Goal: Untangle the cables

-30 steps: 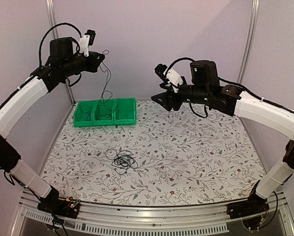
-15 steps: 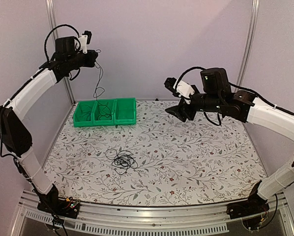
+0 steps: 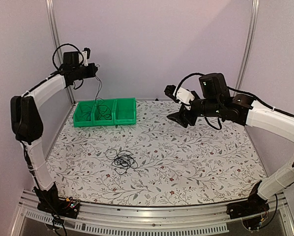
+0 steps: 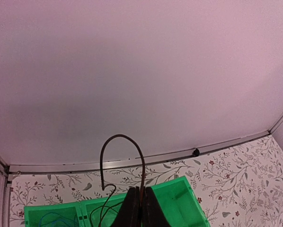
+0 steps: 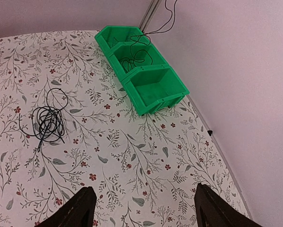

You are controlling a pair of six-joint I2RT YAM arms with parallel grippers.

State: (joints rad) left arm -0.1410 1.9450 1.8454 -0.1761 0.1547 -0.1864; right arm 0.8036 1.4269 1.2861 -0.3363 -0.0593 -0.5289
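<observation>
The cables (image 3: 122,160) are parting: one strand (image 3: 98,91), clamped in the left gripper (image 3: 93,72), now hangs lower into the green bin (image 3: 125,122)'s middle compartment, the rest wait tangled on the table (image 3: 196,162), and the right gripper (image 3: 176,117) is wide apart and empty.

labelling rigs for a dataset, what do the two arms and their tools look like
The left arm and right arm match: white tubular links joined by bulky black joints, with thick black cables looping near the wrists. Each wrist carries a small white camera mount. The left tool and right tool are black and two-fingered. No markings are legible.
</observation>
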